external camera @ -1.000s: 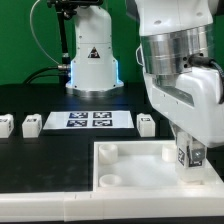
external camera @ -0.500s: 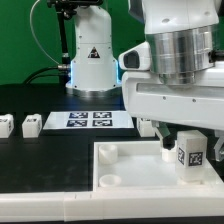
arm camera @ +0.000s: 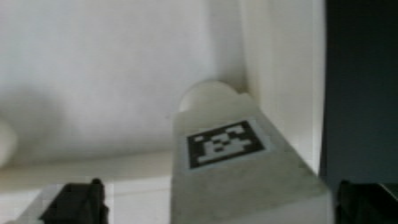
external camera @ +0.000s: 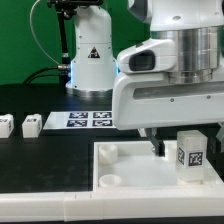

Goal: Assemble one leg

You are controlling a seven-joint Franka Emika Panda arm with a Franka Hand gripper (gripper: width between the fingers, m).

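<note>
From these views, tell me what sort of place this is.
Probably a robotics lab bench: a green backdrop, the marker board with printed tags on a black table, and a tagged leg standing on a white panel.

Exterior view frontal; wrist view seemingly overhead, sharing leg [external camera: 190,154].

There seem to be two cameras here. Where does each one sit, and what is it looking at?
Exterior view: off the arm, low by the table, facing the white panel, the marker board and the arm's bulky wrist.
Wrist view: on the wrist, looking down past the gripper; only its dark fingertips show.
Both views show the leg standing on the panel, between the open fingers.
</note>
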